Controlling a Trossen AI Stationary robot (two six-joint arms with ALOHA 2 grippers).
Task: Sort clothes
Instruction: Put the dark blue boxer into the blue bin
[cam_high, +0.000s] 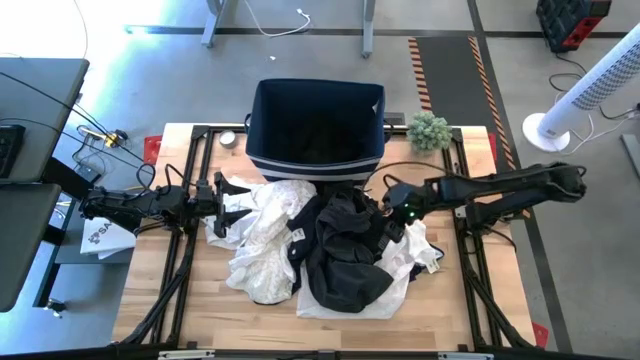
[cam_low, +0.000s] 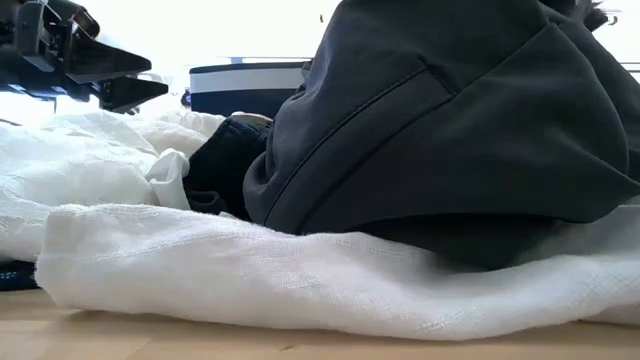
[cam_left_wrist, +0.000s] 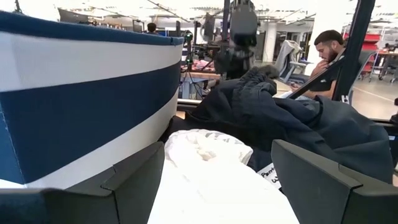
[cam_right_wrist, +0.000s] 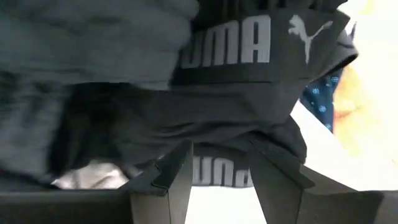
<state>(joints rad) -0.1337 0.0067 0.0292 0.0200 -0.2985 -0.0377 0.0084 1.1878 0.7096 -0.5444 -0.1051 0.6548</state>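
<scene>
Left gripper: our left gripper (cam_high: 222, 206) sits at the left edge of the clothes pile, jaws spread apart with nothing between them. In the left wrist view its fingers (cam_left_wrist: 134, 180) frame a white garment (cam_left_wrist: 208, 155) lying just ahead of the gap.

Right gripper: our right gripper (cam_high: 390, 212) is moving just over the right side of the pile. In the right wrist view the fingers (cam_right_wrist: 177, 177) stand a little apart with dark fabric (cam_right_wrist: 205, 118) bunched between and above them; we cannot tell whether they actually clamp it.

Clothes: the clothes (cam_high: 320, 245) lie heaped on the table (cam_high: 470, 310), between our two grippers. White pieces (cam_high: 265, 235) spread toward the left jaws; a black garment (cam_high: 345, 250) is draped on top, reaching the right jaws. The dark cloth at the right jaws carries white PUMA lettering (cam_right_wrist: 227, 43) on a waistband.

Low view: a dark grey garment (cam_low: 450, 120) rises over a white sheet of fabric (cam_low: 250, 270).

Bin: a navy bin with white stripes (cam_high: 315, 125) stands just beyond the pile, beside the left jaws in the left wrist view (cam_left_wrist: 81, 93).

Other: a small green plant (cam_high: 428, 130) stands near the bin. A person (cam_left_wrist: 326, 53) sits in the room behind.
</scene>
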